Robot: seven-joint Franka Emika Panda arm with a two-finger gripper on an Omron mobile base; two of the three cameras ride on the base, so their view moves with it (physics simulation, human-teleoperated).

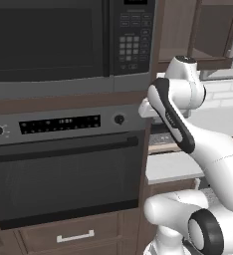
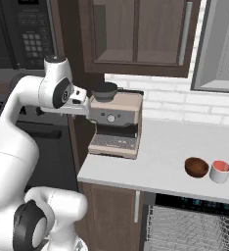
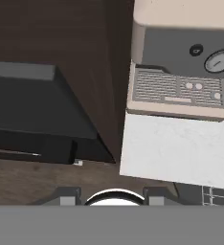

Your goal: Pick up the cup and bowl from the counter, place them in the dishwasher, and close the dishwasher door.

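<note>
I see the wall oven point(image 1: 63, 169) with the microwave point(image 1: 54, 40) above it at the arm's left. The white counter point(image 2: 160, 162) carries the espresso machine point(image 2: 114, 125) at its left end; the open dishwasher point(image 2: 194, 225) with its wire rack sits below the counter's right part. The bowl point(image 2: 196, 166) stands just beside the cup point(image 2: 219, 171) on the counter. The gripper point(image 3: 113, 197) is raised near the espresso machine, holding nothing; I cannot tell its jaw spacing.
</note>
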